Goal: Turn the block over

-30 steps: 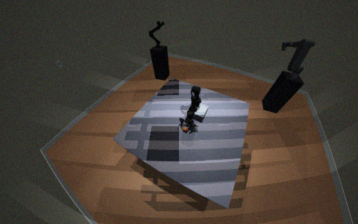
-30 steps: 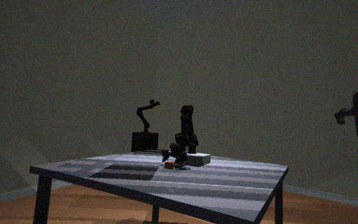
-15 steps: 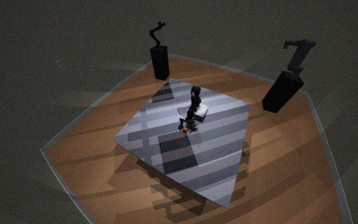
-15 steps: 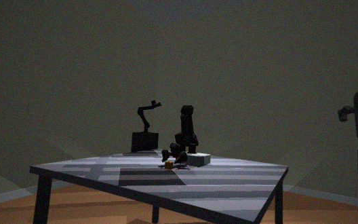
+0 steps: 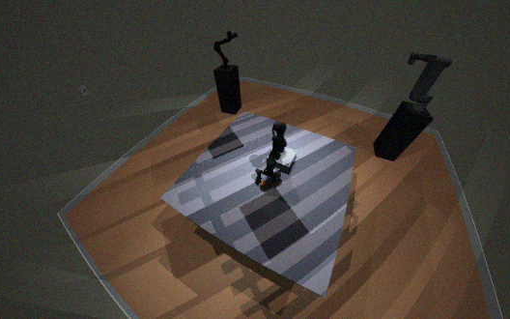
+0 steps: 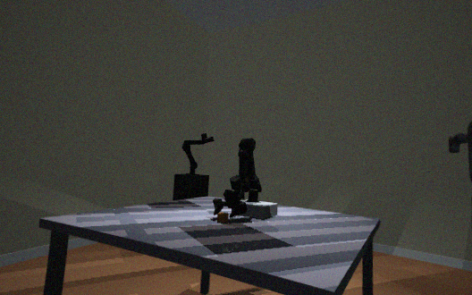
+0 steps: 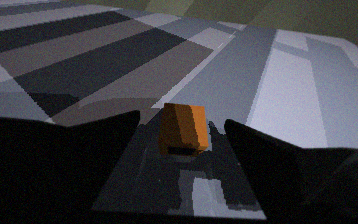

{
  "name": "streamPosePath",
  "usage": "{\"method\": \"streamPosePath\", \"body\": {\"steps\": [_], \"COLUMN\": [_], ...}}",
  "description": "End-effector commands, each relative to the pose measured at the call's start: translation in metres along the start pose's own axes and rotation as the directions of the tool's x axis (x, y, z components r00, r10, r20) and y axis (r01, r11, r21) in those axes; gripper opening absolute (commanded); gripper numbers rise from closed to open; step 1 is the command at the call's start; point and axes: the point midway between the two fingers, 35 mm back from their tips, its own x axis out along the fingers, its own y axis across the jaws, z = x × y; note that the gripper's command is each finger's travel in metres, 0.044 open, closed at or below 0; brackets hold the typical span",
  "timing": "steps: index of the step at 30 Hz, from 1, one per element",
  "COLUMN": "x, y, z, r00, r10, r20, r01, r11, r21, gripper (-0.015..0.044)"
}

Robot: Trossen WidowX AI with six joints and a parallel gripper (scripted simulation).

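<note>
The orange block appears to sit on the table. In the wrist view its lit top and a side face show plain orange. A dark marking shows as a narrow strip low on the side toward the wrist camera; its full extent cannot be told. My gripper is open, with nothing held. In the wrist view the block lies between the spread fingers, with gaps on both sides.
A white box-like base stands beside my arm. Another arm on a black pedestal stands beyond the table. A larger arm on a black pedestal stands at the right. Dark shadows cross the table.
</note>
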Motion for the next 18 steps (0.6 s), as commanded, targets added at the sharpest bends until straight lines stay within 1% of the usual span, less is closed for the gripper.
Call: {"method": "streamPosePath", "body": {"steps": [1, 6, 11, 13, 18], "x": [0.003, -0.009, -0.046, -0.053, -0.053], "y": [0.001, 0.001, 0.000, 0.000, 0.000], "z": [0.013, 0.030, 0.048, 0.050, 0.050], "r00": [0.998, 0.973, 0.922, 0.913, 0.913], "r10": [0.000, -0.001, -0.002, -0.002, -0.002], "r20": [-0.063, -0.230, -0.386, -0.407, -0.407], "r01": [0.000, 0.000, 0.001, 0.001, 0.001], "r11": [1.000, 1.000, 1.000, 1.000, 1.000], "r21": [-0.005, -0.005, -0.003, -0.003, -0.003], "gripper": [0.0440, 0.0440, 0.0440, 0.0440, 0.0440]}}
